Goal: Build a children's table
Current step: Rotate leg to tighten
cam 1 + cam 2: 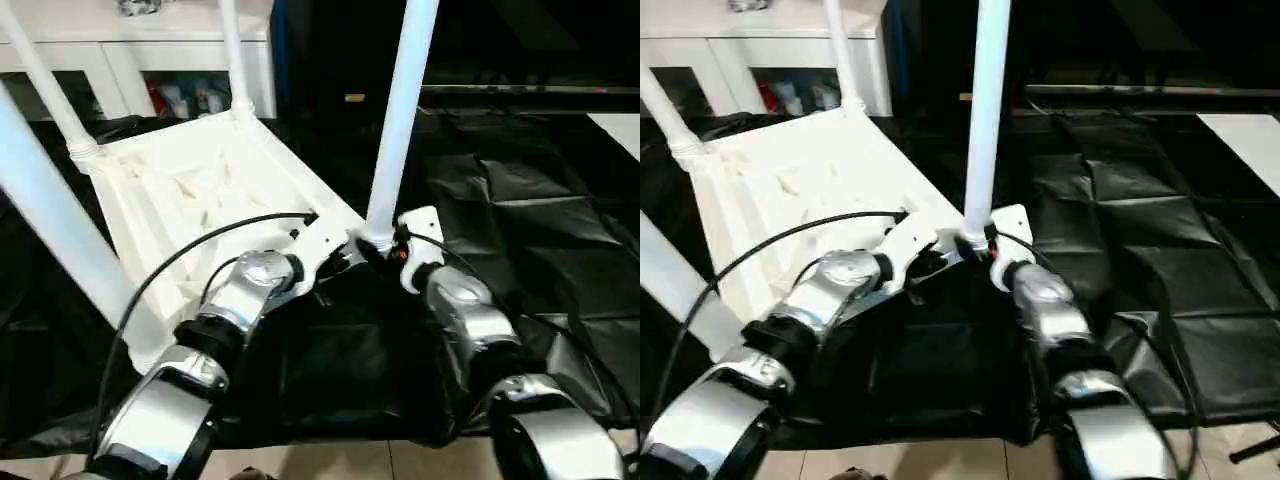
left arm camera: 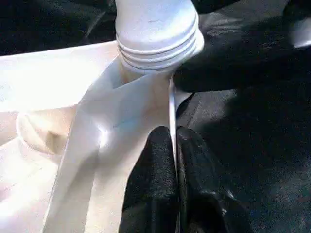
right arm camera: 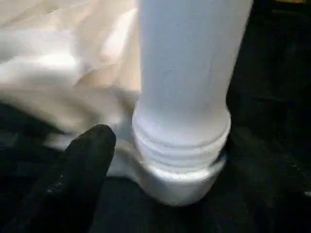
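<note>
Left gripper (image 2: 174,160) pinches tabletop (image 1: 200,190) rim; right gripper (image 1: 392,250) spread around leg (image 1: 400,120) base. Keep leg upright, tabletop pinned.

The white tabletop (image 1: 210,190) lies upside down before me, ribbed underside up. Four white legs stand in its corner sockets; the nearest-right leg (image 1: 400,120) rises upright, its ringed base (image 3: 182,141) in the socket, seemingly fully seated, though I can't be sure.
</note>
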